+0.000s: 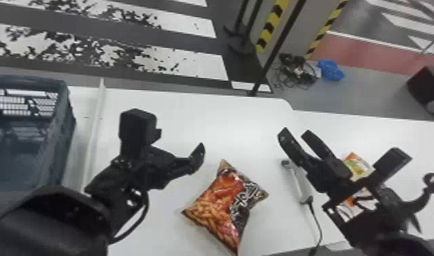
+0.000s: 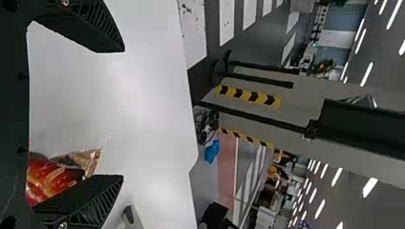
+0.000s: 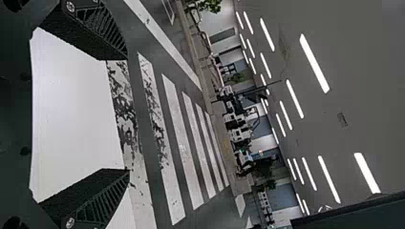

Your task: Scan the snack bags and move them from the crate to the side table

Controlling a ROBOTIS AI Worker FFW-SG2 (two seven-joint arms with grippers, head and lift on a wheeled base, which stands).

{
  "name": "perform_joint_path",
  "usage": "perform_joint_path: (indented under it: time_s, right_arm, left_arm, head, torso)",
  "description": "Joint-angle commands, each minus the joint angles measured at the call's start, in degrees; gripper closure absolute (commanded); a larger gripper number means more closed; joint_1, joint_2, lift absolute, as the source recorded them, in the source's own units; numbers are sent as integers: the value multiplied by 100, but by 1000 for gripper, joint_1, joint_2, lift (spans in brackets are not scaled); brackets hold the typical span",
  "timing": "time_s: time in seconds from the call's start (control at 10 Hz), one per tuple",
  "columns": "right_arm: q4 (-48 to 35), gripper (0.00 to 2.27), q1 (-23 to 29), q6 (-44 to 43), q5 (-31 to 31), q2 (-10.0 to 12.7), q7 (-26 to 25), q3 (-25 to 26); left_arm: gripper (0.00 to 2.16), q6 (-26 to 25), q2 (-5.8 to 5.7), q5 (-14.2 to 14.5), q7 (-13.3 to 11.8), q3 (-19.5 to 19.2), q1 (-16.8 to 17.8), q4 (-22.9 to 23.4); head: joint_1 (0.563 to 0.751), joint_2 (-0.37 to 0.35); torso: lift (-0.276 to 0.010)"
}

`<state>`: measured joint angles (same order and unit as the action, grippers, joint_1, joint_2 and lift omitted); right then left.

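My left gripper (image 1: 197, 158) is over the white table, just up and left of an orange-and-black snack bag (image 1: 223, 204) lying flat. In the left wrist view that gripper (image 2: 112, 114) is open, with the snack bag (image 2: 52, 176) partly behind one finger. My right gripper (image 1: 296, 136) is above the table to the right, and in the right wrist view the gripper (image 3: 117, 114) stands open with nothing held. A scanner (image 1: 296, 182) with a black cable lies between the bag and the right arm. Another snack bag (image 1: 357, 166) is partly hidden beneath the right arm.
A blue-grey crate (image 1: 68, 136) stands at the far left, beside a raised white strip (image 1: 94, 136). The adjoining side table (image 1: 389, 131) extends to the right. Behind the tables are a dark pole (image 1: 277, 47) and striped posts on the floor.
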<state>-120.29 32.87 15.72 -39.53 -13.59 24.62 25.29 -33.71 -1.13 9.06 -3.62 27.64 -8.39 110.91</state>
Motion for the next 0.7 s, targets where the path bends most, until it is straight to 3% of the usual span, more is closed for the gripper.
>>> perform_joint_path:
  time_s: [0.0, 0.1, 0.3, 0.5, 0.6]
  right_arm:
    - [-3, 83, -87, 375, 59, 15, -1, -59]
    - [-21, 83, -114, 410, 191, 32, -1, -156]
    - [-12, 83, -131, 410, 639, 85, -18, -384]
    - [-21, 83, -140, 410, 1210, 129, -133, -674]
    - [-21, 83, -131, 410, 1562, 182, -168, -833]
  left_arm:
    - [36, 826, -265, -10, 46, -654, -444, 370]
    - [36, 1089, -414, -10, 55, -1059, -699, 660]
    - [36, 1089, -704, 25, 55, -1859, -1191, 1249]
    - [36, 1107, -906, 122, 46, -2403, -1578, 1530]
    - [36, 1230, -933, 184, -25, -2579, -1701, 1521]
  head:
    - [695, -350]
    - [695, -350]
    - [695, -338]
    - [695, -232]
    - [695, -187]
  torso:
    - [-87]
    - [-87]
    - [-87]
    - [-87]
    - [-87]
